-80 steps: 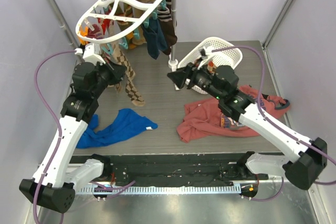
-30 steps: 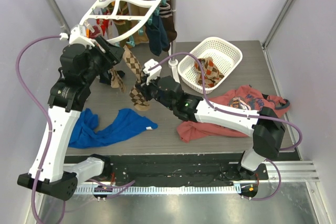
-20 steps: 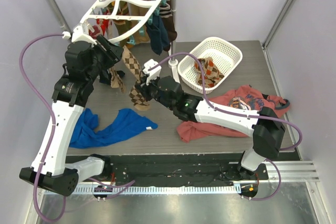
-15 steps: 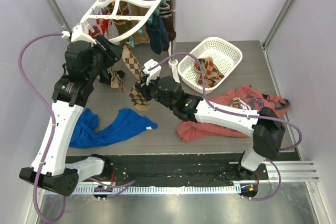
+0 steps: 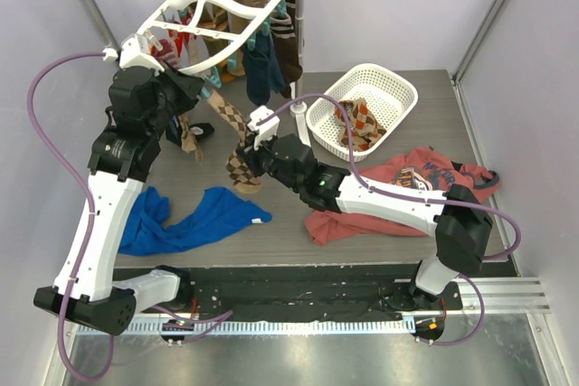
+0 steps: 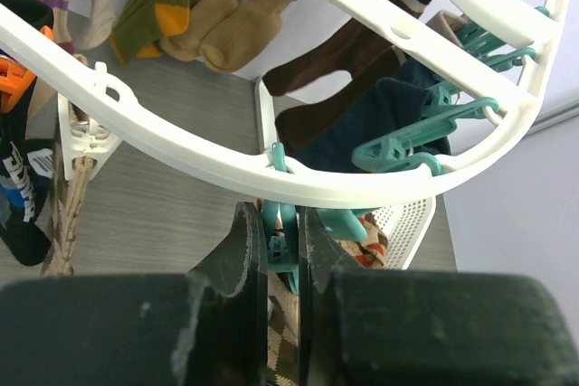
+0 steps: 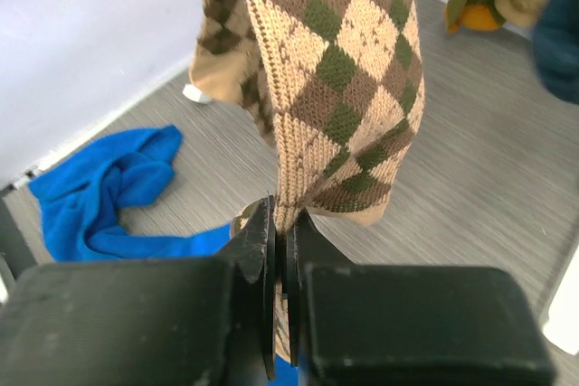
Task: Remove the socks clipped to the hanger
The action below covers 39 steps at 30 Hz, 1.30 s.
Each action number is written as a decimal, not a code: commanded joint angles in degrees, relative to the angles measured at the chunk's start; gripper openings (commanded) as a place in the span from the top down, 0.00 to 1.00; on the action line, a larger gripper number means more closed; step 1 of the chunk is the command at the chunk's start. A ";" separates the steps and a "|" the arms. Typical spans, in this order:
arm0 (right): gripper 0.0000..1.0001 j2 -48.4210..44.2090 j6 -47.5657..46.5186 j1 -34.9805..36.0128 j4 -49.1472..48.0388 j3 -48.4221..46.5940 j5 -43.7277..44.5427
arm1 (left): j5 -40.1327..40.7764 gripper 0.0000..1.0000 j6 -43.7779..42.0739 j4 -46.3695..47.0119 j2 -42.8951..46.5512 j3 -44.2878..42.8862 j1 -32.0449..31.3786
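Grey surface (image 5: 434, 124), as I see it from above. Hanger (image 6: 163, 137): a white ring, tilted, at the far left, with socks (image 5: 262, 65) clipped under it. Argyle sock (image 7: 344, 70): it runs from a teal clip (image 6: 279, 220) on the ring's near rim down toward the surface. My left gripper (image 6: 280, 241) is clenched on that clip. My right gripper (image 7: 282, 214) grasps the sock's lower end.

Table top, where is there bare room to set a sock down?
Bare table shows between the blue shirt and the red shirt, and right of the white basket by the far corner. Under the hanger it is crowded with hanging socks.
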State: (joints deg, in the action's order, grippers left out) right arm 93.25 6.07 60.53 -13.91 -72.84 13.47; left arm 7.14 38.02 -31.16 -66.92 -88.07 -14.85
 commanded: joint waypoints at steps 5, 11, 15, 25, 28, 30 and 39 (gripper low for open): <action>0.99 -8.17 -0.53 -0.41 -2.27 4.81 10.33 | -1.16 0.93 -2.25 1.36 -0.32 -0.87 0.17; 0.99 -13.79 3.86 -8.14 3.97 6.83 12.02 | -1.86 0.54 -3.39 0.92 1.79 1.23 0.17; 0.99 -16.70 5.97 -17.09 7.14 8.24 10.17 | -3.01 0.34 -4.27 0.66 4.42 3.78 0.17; 0.92 -10.92 5.62 -38.37 9.16 1.93 1.74 | 3.59 0.20 -7.43 3.65 10.58 16.52 0.26; 0.90 -6.53 6.24 -41.89 9.34 -1.06 1.38 | 4.37 0.20 -8.40 3.12 7.95 16.18 0.26; 0.88 -4.32 6.76 -43.65 9.34 -2.39 1.56 | 6.03 0.21 -9.01 2.51 5.76 15.48 0.26; 0.42 7.02 8.35 -46.21 15.99 -10.29 0.94 | 5.69 0.35 -10.42 5.14 2.93 16.18 0.17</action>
State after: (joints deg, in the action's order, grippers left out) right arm 98.65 13.78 14.41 -2.02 -77.30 14.66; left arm 11.99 29.39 -30.02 -64.29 -71.81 -14.87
